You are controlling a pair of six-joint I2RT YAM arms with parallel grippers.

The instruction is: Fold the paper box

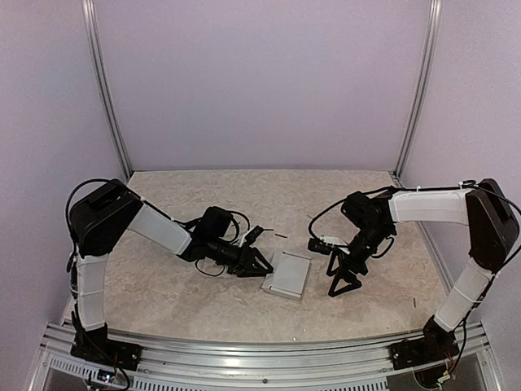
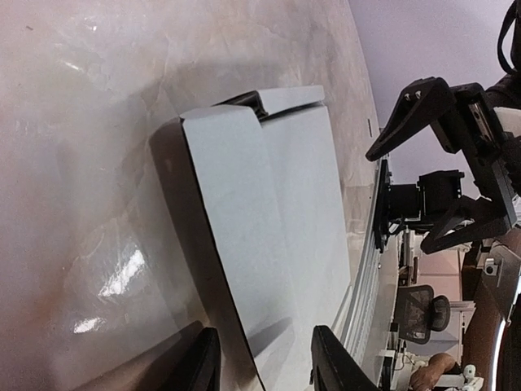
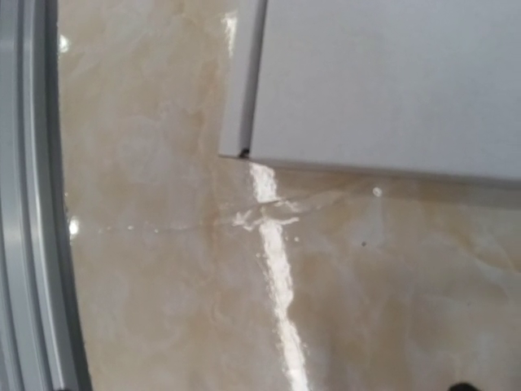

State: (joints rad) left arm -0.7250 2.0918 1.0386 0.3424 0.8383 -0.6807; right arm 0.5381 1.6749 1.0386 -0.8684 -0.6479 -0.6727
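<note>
Slim pale grey-white paper box (image 2: 277,220) of thin card lay flat on the glossy beige marbled table (image 2: 89,163), its near end ran between the black fingers (image 2: 203,366) of my left gripper (image 2: 264,334), contact unclear, black right gripper (image 2: 399,199) stood spread wide beyond.

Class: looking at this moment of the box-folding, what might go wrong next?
The pale grey-white thin card box lies on the glossy marbled table; a push from the left end effector may just slide it. The right end effector stands wide open beside it, so nothing braces it.
</note>
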